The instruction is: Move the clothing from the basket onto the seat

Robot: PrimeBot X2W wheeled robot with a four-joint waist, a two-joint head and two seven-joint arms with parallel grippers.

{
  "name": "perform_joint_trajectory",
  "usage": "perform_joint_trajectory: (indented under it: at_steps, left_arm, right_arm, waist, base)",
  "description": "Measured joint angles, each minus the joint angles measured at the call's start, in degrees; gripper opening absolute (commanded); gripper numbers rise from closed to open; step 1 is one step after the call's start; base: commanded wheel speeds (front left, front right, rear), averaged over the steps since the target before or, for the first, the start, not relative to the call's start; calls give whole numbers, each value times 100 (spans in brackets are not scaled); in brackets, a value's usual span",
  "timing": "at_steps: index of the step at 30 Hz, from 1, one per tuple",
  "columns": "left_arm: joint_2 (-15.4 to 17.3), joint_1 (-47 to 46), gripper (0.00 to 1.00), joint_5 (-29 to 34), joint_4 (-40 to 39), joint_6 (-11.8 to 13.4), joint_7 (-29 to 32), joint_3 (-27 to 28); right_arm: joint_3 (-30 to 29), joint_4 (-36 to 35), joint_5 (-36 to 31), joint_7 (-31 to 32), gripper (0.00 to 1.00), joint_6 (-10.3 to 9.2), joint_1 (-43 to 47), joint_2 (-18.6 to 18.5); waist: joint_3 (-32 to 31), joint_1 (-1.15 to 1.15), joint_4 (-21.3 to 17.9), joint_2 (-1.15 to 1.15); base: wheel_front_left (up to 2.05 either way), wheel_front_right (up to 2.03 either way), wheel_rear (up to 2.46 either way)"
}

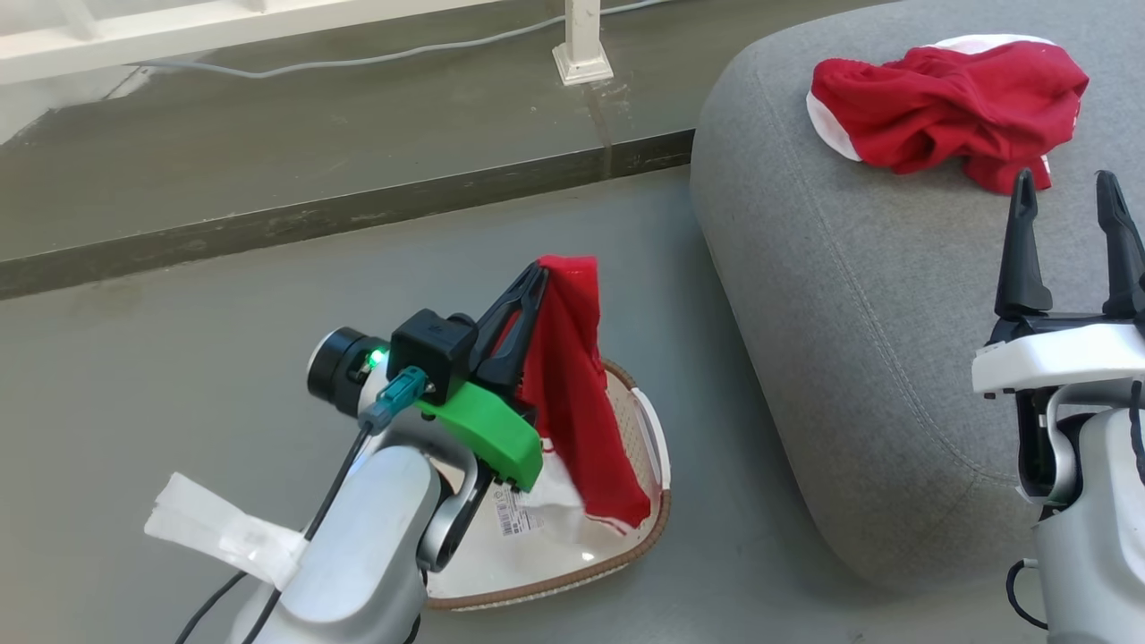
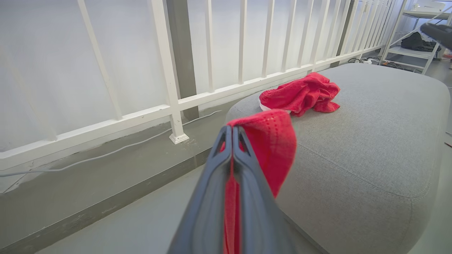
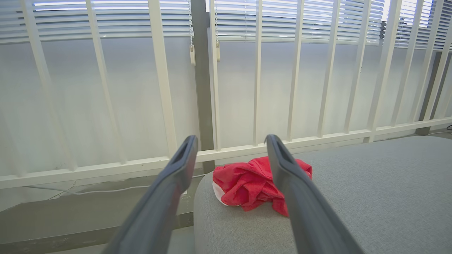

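Clothing (image 1: 572, 394) hangs clamped in the left gripper (image 1: 538, 268) over the basket (image 1: 652, 427); right gripper (image 1: 1066, 179) gapes empty.

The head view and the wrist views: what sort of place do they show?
Probably an indoor lounge or lab corner, not clearly a home. A big grey seat stands on a smooth grey floor, a white railing runs before a window with blinds, and a shelf rack stands further back.
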Motion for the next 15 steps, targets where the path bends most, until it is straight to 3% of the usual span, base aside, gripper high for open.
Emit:
perform_joint_trajectory:
  at_steps: [1,2,3,4,15]
  left_arm:
    - [4,24,15,-8,-1,20,3,9]
    - [2,43,45,-8,-1,24,41,2]
    - [2,65,88,-8,-2,24,45,-8]
    - [5,90,100,-10,-7,25,46,-12]
    - [45,141,100,-14,-192,134,85,37]
  right_arm:
    - [-4,-4,0,0,100,-1,0,0]
    - [-23,-11,0,0,100,-14,1,0]
    - [-38,-21,0,0,100,-15,3,-5]
    - [-36,-25,0,0,100,-15,3,-8]
    - [0,-44,0,0,100,-10,4,1]
  waist:
    - [-3,0,8,0]
    - [-7,0,21,0]
    - [-12,0,37,0]
    - [-17,0,55,0]
    - [-48,0,130,0]
  base:
    - [0,0,0]
    - [0,0,0]
    - [0,0,0]
    - [0,0,0]
    - [0,0,0]
